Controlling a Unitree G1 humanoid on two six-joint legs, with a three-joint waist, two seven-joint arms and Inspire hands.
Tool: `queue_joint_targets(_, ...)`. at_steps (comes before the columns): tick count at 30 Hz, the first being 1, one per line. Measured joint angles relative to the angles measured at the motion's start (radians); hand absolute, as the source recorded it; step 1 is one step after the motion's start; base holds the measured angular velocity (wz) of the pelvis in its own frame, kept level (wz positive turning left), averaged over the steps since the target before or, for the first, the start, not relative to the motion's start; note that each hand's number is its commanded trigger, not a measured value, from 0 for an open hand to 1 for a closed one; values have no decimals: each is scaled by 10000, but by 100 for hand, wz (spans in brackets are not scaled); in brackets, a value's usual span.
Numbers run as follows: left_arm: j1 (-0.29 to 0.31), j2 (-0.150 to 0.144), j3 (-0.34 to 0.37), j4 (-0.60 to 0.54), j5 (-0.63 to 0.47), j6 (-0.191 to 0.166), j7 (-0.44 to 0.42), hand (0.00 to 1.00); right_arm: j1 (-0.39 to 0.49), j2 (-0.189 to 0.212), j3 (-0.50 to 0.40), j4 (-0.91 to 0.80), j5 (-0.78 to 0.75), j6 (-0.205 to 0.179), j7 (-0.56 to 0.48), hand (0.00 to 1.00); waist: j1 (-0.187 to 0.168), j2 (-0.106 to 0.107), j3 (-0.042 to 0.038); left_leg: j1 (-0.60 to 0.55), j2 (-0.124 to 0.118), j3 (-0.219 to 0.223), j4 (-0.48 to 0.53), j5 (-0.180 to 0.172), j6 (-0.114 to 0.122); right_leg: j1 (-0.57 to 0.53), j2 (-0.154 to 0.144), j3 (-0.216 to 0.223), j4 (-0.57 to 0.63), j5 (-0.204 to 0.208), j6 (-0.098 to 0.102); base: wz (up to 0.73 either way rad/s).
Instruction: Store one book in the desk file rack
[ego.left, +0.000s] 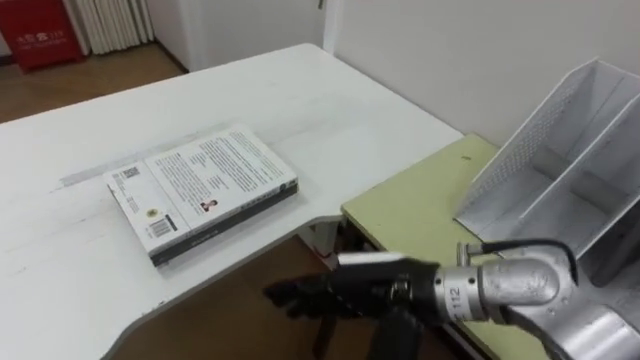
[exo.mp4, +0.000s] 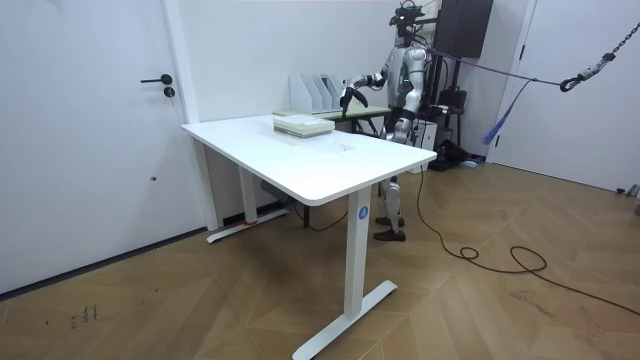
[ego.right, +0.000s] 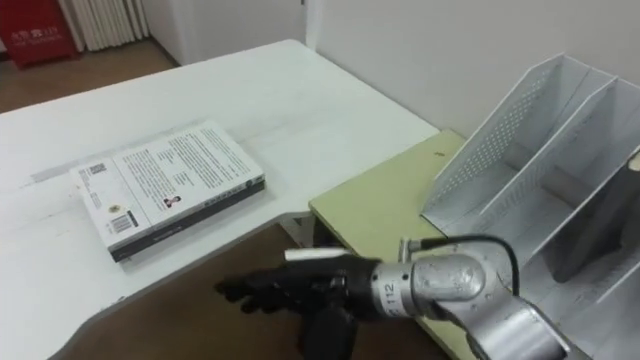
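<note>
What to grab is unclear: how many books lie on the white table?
2, apparently: top book on lower book, stacked on the white table; more may hide beneath.

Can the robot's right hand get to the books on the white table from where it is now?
Probably yes. The right hand hangs open just off the edge of the white table, its fingers pointing toward the books, which lie close to that edge. Nothing stands between them.

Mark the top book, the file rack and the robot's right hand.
top book (ego.left: 205, 180), left eye view, middle of its cover.
file rack (ego.left: 530, 140), left eye view, perforated side wall.
right hand (ego.left: 335, 293), left eye view, dark fingers.
</note>
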Motion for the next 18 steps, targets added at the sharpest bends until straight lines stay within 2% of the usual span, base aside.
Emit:
queue_joint_targets(1,-35,-22,-1,-6,9,-5,1,0,225,212,1,439,-199,20,58,0,12,-12,-28,-86,3,7,8,0,0,-69,-5,-5,1,0,0,0)
queue_joint_targets(2,-74,-60,-12,13,-3,-6,4,0,406,354,10,939,-355,27,129,0,41,30,-8,-81,-1,3,30,1,1,-74,-5,7,-6,3,-1,0)
queue_joint_targets(6,-65,-162,-19,102,-79,-100,3,0,1244,765,9,1888,-1244,32,83,0,146,165,-40,-56,0,19,98,1,2,-67,-23,-5,-8,2,0,0)
queue_joint_targets(8,-1,-280,34,86,-82,-209,9,0,1779,1067,-47,2616,-1576,19,47,0,57,261,-69,-96,-12,-42,142,1,2,-31,-40,-54,-11,2,0,8)
queue_joint_targets(12,91,-529,298,91,54,-294,119,0,2336,1291,-201,3530,-2196,-24,-331,0,-15,454,-66,-97,-20,-23,116,-2,4,8,-107,-153,-7,0,4,5)
queue_joint_targets(13,123,-645,403,96,103,-312,213,0,2524,1348,-374,3758,-2414,-30,-533,0,-7,525,-91,-98,-16,18,120,-2,5,10,-110,-140,-1,0,4,0)
queue_joint_targets(16,218,-830,491,76,121,-334,366,0,2785,1696,-800,4996,-2796,-357,-1300,0,-86,611,-175,-98,-14,4,130,-5,7,24,-105,-129,27,-1,4,0)
queue_joint_targets(18,274,-887,504,76,125,-421,411,0,3009,1777,-965,5526,-2967,-567,-1772,0,-155,622,-178,-95,-25,-22,163,0,9,81,-100,-129,-20,-4,1,7)
